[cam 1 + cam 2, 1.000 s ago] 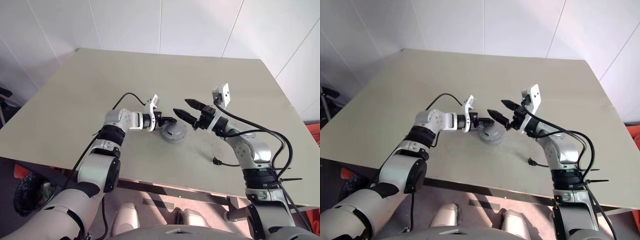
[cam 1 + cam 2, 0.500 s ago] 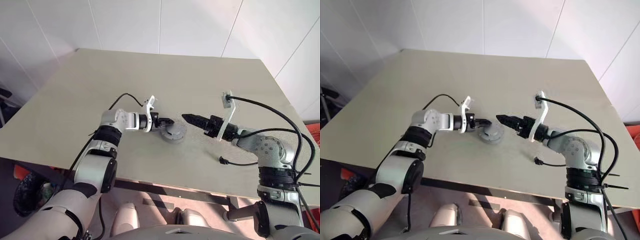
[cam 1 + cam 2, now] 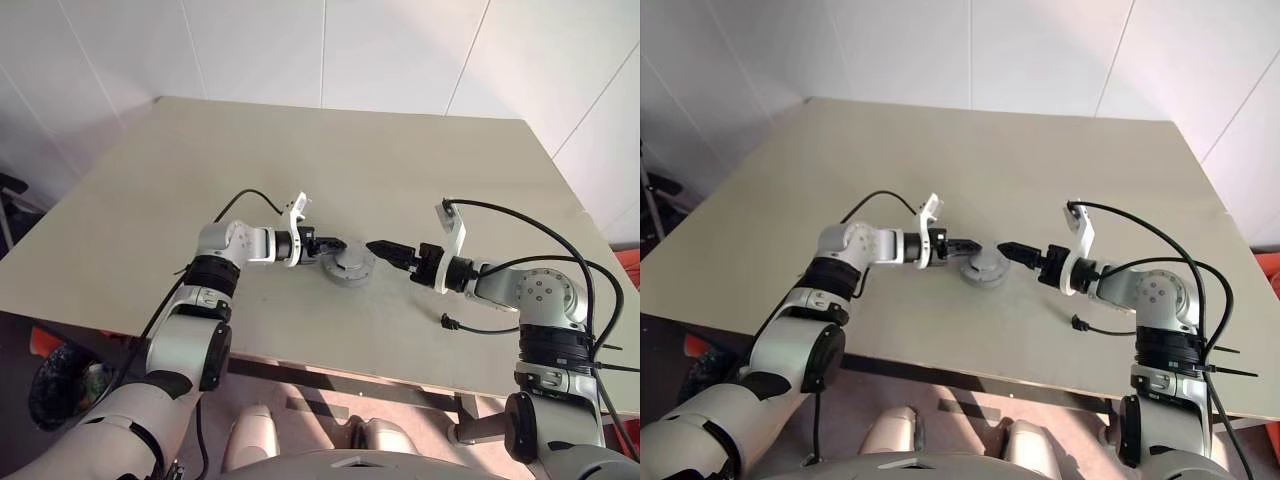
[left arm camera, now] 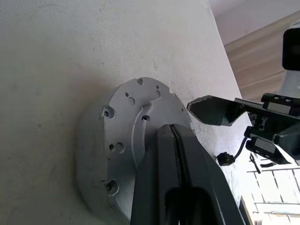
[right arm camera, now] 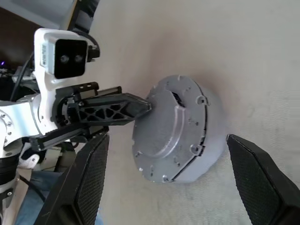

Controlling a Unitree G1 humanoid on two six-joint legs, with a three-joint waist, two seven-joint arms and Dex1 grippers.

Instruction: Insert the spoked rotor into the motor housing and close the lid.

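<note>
Lid point(image 5: 173, 126) is seen shut on motor housing point(image 5: 206, 154). R gripper point(image 3: 385, 248), jaws wide, is now lowered beside it; L gripper point(image 3: 330, 243) is pressed shut against lid. Task appears near done.

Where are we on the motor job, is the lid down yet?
Looks nearly done: the lid sits closed on the motor housing, plain face out, so the rotor is presumably inside. In hand: the shut left gripper rests against the lid; the right gripper is open beside it. Left: confirm seating, then withdraw.

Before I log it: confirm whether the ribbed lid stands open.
No: the round grey metal lid lies shut on the housing, plain face outward.
</note>
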